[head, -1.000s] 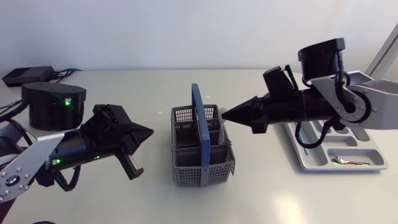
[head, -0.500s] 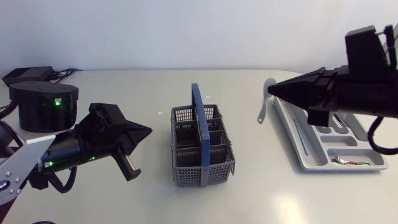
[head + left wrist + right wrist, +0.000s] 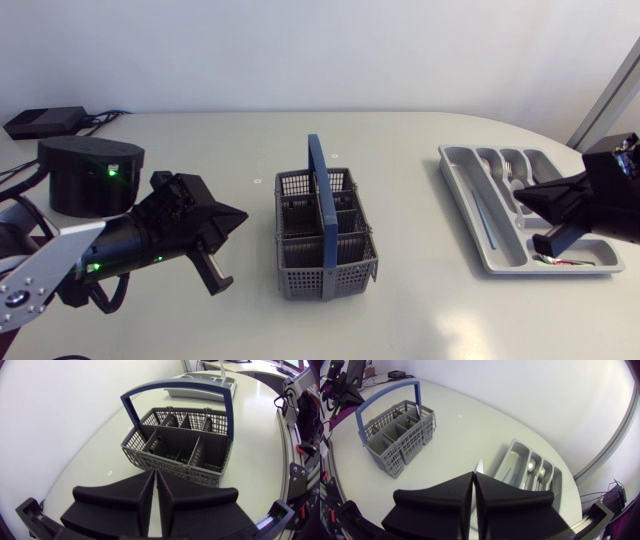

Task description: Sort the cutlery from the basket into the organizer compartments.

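While the basket is looking empty and the left arm is pressing its jaws together, the right arm is pinching a utensil in its jaws over the part-filled organizer.

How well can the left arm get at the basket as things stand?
Probably yes. The left gripper, fingers shut and empty, points at the basket with only bare table between them. The right gripper, holding a spoon, is away by the organizer. The blue handle may hinder entry from above.
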Controlling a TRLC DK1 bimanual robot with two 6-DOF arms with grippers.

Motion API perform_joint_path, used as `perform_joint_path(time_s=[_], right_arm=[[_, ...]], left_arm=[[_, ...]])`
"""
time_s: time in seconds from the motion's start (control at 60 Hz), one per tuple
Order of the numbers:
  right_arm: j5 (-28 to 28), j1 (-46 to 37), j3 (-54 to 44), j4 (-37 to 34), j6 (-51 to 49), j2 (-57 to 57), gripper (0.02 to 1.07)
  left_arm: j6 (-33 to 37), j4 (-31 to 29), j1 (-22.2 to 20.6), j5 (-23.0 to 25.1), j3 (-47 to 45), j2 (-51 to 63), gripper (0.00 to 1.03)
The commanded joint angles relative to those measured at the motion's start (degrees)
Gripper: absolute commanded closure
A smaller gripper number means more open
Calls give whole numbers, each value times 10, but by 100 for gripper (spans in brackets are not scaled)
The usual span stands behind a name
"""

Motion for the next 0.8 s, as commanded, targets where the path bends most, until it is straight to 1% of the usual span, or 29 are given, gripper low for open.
perform_joint_path(time_s=[0.0, 0.117, 0.333, 0.433, 0.5, 0.6, 0.717, 0.783], right_arm=[[-18, -50, -32, 13, -62, 4, 101], [-45, -134, -47, 37, -127, 38, 101], [-64, -221, -54, 75, -199, 105, 101], [-68, -258, -62, 119, -229, 151, 101], [-67, -273, -64, 141, -243, 179, 101], [-60, -297, -61, 183, -267, 249, 101], [-51, -311, -53, 196, -290, 295, 101], [-38, -315, -51, 225, -294, 329, 101]], left_arm=[[-5, -4, -11, -11, 18, 15, 95], [-11, -8, -23, -20, 27, 23, 95], [-21, -10, -57, -49, 36, 32, 96], [-25, -15, -67, -58, 40, 32, 96], [-25, -16, -69, -60, 40, 31, 96], [-25, -23, -67, -60, 39, 25, 96], [-25, -23, -65, -60, 36, 23, 96], [-24, -23, -65, -60, 35, 23, 96]])
